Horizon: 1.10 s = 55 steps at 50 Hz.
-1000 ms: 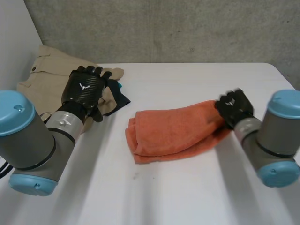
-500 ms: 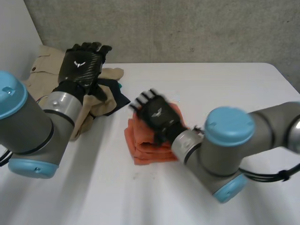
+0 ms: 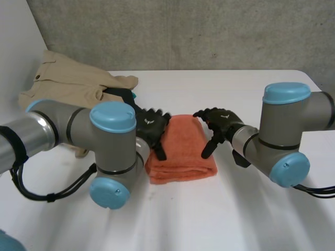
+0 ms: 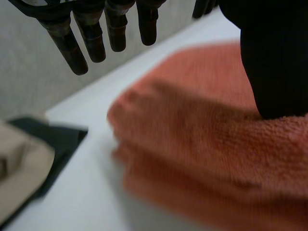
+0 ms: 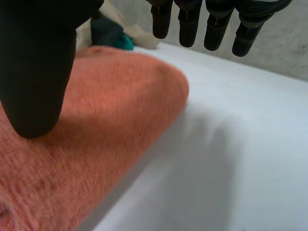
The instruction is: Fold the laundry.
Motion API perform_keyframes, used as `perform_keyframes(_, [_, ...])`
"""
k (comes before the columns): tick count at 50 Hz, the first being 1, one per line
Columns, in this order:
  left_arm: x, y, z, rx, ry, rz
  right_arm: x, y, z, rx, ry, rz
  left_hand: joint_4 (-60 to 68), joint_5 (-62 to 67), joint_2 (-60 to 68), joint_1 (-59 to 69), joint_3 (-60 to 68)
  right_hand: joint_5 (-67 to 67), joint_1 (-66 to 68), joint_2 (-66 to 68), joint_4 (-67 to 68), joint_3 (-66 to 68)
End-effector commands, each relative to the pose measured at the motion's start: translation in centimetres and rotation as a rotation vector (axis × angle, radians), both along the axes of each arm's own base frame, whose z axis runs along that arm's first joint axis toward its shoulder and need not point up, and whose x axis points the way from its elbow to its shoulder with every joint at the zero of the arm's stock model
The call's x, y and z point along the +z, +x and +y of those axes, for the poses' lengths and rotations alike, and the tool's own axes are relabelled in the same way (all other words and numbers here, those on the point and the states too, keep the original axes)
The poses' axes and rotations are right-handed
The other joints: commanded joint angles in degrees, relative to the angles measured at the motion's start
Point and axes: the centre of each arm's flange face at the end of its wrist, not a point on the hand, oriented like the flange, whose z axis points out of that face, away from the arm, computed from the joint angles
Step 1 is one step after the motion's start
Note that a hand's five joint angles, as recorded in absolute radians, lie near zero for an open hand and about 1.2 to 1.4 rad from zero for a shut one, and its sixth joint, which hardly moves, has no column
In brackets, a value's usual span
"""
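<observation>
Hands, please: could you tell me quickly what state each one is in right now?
Left hand: open, fingers straight, thumb on the orange towel.
Right hand: open, fingers straight, thumb on the same towel.

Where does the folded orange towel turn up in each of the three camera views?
Head view: folded orange towel mid-table, between the left hand and right hand.
Left wrist view: towel under the left hand's thumb.
Right wrist view: towel under the right hand's thumb.
Shared landmark: dark navy cloth near the towel.
</observation>
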Motion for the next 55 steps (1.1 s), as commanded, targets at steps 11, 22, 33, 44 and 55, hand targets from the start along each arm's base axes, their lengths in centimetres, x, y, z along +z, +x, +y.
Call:
perform_keyframes(11, [0.8,2.5,1.2,0.020,-0.019,-0.157,-0.5,-0.4,0.1,0.046,-0.087,0.189,-0.24,-1.43,-0.67,0.64,-0.79,-2.74,-2.85,-2.05,-2.07,-1.94])
perform_keyframes(22, [8.3,1.8,0.5,-0.044,-0.218,0.028,2.2,-3.2,2.8,-0.081,-0.183,0.167,-1.25,-2.44,-1.68,-0.37,-1.80,-2.74,-2.85,-2.05,-2.07,-1.94])
perform_keyframes(33, [10.4,0.0,1.7,-0.477,-0.144,0.201,-0.8,-3.5,6.3,-0.051,0.059,0.001,-1.25,-2.44,-1.68,-0.37,-1.80,-2.74,-2.85,-2.05,-2.07,-1.94])
perform_keyframes(44, [10.9,-0.5,2.4,-0.539,-0.101,0.252,-2.8,-1.9,5.0,-0.019,0.022,-0.104,-0.91,-2.10,-1.34,-0.03,-1.46,2.39,2.28,3.07,3.05,3.18])
perform_keyframes(55, [10.5,-0.4,2.4,-0.534,-0.086,0.248,-4.8,0.3,4.5,0.023,0.022,-0.096,-0.74,-1.93,-1.18,0.13,-1.29,30.07,29.96,30.76,30.74,30.86])
